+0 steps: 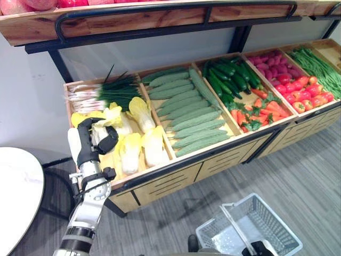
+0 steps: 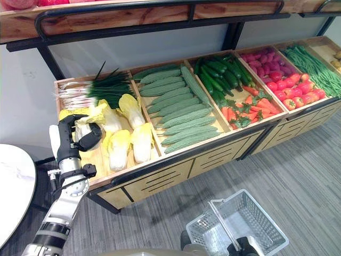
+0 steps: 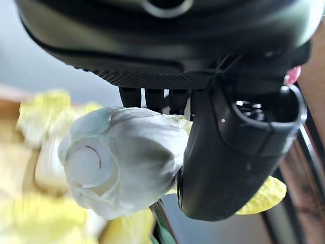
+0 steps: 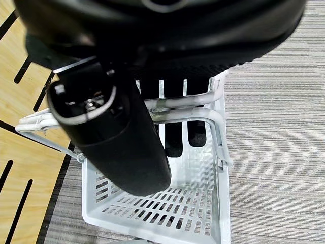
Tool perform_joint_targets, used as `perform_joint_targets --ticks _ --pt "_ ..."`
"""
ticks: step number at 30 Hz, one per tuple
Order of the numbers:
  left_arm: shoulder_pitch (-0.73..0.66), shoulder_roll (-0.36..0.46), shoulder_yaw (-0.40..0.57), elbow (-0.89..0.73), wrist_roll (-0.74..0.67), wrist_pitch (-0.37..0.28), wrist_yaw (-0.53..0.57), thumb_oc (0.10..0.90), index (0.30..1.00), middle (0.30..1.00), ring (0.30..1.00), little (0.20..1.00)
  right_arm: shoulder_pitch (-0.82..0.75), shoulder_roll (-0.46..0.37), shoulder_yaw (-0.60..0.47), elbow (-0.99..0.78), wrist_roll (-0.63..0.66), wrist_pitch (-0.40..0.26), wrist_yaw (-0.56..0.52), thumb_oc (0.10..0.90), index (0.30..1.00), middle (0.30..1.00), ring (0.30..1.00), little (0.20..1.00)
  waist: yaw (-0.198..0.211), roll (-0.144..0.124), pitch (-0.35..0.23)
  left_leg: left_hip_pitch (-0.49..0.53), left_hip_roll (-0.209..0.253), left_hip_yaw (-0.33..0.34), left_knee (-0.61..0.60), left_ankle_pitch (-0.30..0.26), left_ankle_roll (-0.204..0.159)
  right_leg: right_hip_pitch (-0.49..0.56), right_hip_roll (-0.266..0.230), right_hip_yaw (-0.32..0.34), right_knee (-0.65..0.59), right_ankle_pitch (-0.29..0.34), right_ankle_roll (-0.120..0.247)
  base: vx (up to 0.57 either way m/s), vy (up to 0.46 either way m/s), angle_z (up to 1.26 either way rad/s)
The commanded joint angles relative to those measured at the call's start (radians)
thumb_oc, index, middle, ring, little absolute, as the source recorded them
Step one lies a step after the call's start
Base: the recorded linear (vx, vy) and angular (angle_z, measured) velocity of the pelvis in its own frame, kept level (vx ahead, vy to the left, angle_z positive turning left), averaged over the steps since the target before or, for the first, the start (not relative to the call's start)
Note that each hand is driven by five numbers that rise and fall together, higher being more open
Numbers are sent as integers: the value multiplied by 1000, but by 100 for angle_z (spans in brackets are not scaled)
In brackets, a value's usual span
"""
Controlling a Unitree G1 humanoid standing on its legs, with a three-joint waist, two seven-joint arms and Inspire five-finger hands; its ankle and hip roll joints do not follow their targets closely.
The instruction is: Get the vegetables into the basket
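Left eye view: the wooden display shelf (image 1: 176, 176) serves as the reference. The left hand (image 1: 90, 143) sits over the shelf's leftmost bin, fingers and thumb curled round a napa cabbage (image 1: 101, 132) among the other cabbages (image 1: 143, 143) there. Green onions (image 1: 104, 92) lie at the back of that same bin. The next bin holds bitter gourds (image 1: 184, 114), then cucumbers (image 1: 230, 74) with carrots (image 1: 256, 112) in front of them, then tomatoes (image 1: 303, 96), then green beans (image 1: 319, 66), then yellow produce at the far end. The white basket (image 1: 250, 226) is on the floor side of the shelf, below its front edge.

Right eye view: same layout; a round white table (image 2: 13, 186) stands beside the shelf's left end.

Left wrist view: thumb and fingers are wrapped round the pale, white-based cabbage; whether it is lifted clear of the bin is hard to judge from this close.

Right wrist view: the right hand (image 4: 122, 137) has its fingers hooked over the basket's handle bars (image 4: 188, 109), thumb closed beneath, holding the basket just in front of the shelf's slotted wooden face.
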Motion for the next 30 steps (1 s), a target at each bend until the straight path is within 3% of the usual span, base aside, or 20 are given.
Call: perform_joint_targets --ticks 1,3,6,17,19,24,25,26,28,30 --pt "-102 40 4 -114 -288 -180 -157 400 300 300 300 300 -47 -32 1 23 18 -38 0 400 300 300 300 300 1 -29 -27 -10 24 -57 0 -43 -27 21 -85 -39 4 -7 86 -11 29 5" --pt "-66 27 -28 -127 -512 -180 -322 400 300 300 300 300 -41 -33 5 4 14 -35 23 400 300 300 300 300 -5 -27 -28 -9 22 -53 0 -43 -27 18 -89 -32 4 -2 88 -8 39 0" --pt "-61 54 -81 -151 -572 -174 -442 400 300 300 300 300 -43 -30 9 2 -6 -35 46 400 300 300 300 300 -9 -26 -27 -9 18 -48 0 -47 -25 15 -92 -26 4 0 89 0 24 -1" --pt "-115 87 -144 -189 -612 -191 -538 400 300 300 300 300 -57 -26 -4 -6 16 -42 57 400 300 300 300 300 -10 -39 -18 9 0 -25 0 -65 -1 -5 -105 -2 38 -1 101 3 53 -3" --pt "-130 112 -166 -212 -629 -198 -567 400 300 300 300 300 -42 -24 -27 6 33 -38 61 400 300 300 300 300 -12 -60 -8 13 -28 1 5 -71 20 -30 -128 30 60 27 125 -29 239 -27" --pt "-149 142 -171 -227 -625 -210 -580 400 300 300 300 300 -33 -9 -47 16 52 -31 65 400 300 300 300 300 -31 -79 8 -18 -49 45 6 -71 33 -106 -143 91 55 146 172 -100 100 -29" --pt "-154 149 -171 -225 -619 -211 -579 400 300 300 300 300 -35 -4 -44 15 52 -30 66 400 300 300 300 300 -32 -78 16 -24 -44 61 12 -74 35 -119 -142 97 60 147 176 -213 54 -82" --pt "-157 167 -168 -223 -610 -212 -579 400 300 300 300 300 -36 4 -38 13 49 -31 62 400 300 300 300 300 -20 -78 26 -31 -36 92 17 -73 43 -138 -145 55 101 126 164 -258 80 -125" --pt "-154 171 -151 -239 -603 -207 -581 400 300 300 300 300 -35 9 -30 29 32 -31 58 400 300 300 300 300 -4 -61 29 -49 -18 150 21 -56 51 -126 -144 -88 258 26 119 -279 107 -143" --pt "-153 178 -144 -257 -593 -206 -587 400 300 300 300 300 -33 5 -40 40 38 -30 59 400 300 300 300 300 0 -49 23 -42 -17 149 27 -79 53 -122 -136 -103 331 -25 122 -8 62 -77"
